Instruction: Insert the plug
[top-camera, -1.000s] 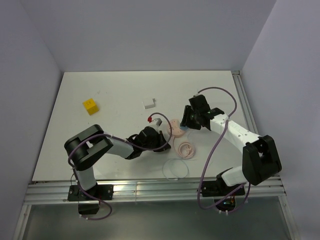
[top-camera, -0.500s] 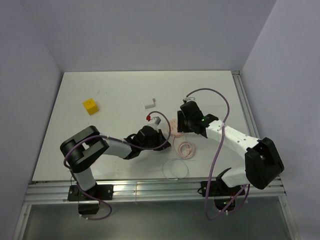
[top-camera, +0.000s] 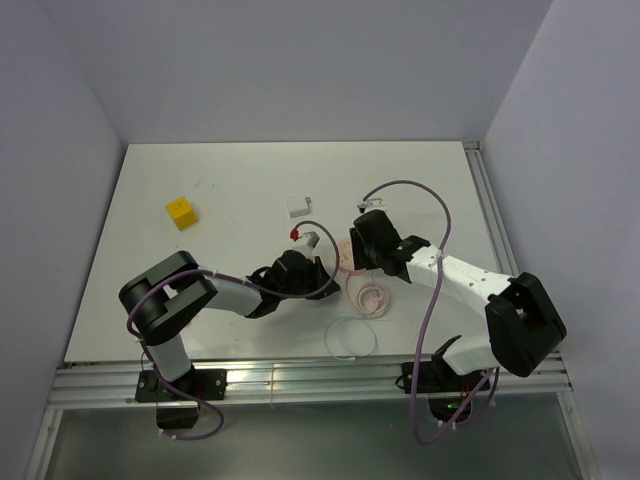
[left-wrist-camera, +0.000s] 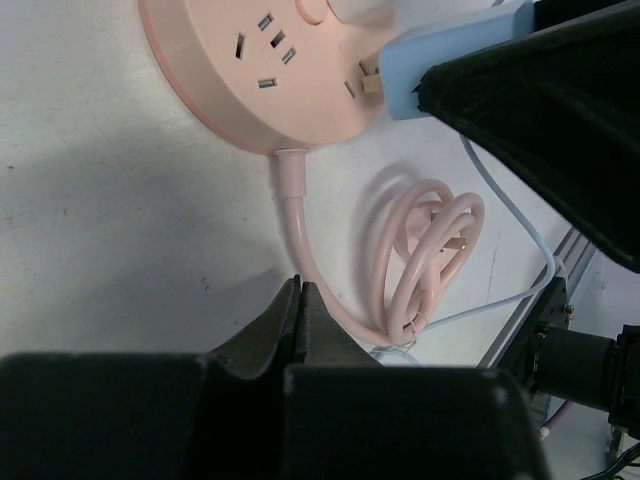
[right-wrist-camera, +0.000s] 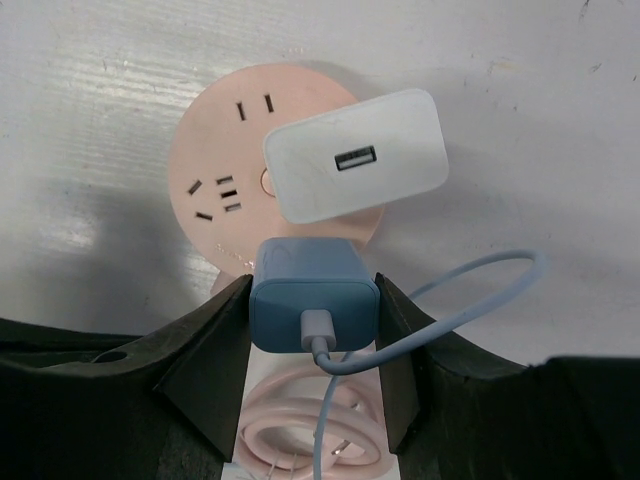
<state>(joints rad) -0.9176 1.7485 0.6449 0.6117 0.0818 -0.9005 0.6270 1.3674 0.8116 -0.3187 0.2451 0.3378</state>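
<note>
Fingers of the right tool press on the two flanks of the plug, so this tool is closed on it and carries it. In the right wrist view the plug sits squarely between the fingers, its back face toward the camera. Its thin cable leaves the middle of that face, loops out toward 3 o'clock and runs back down toward 6 o'clock.

Just beyond the plug lies the pink socket disc, and the plug hangs over the disc's rim at 6 o'clock. A white adapter with a small port on top sits on the disc at 12 o'clock from the plug, nearly touching it. In the left wrist view the plug's metal prongs show bare between its body and the disc's face, so it is not seated.

The left tool is closed on nothing, its tips pressed together above the bench, beside the disc's pink cord. That cord ends in a pink coil at 3 o'clock from those tips.

Farther out in the top view, a white block lies at 12 o'clock from the left tool and a yellow cube at 10 o'clock.
</note>
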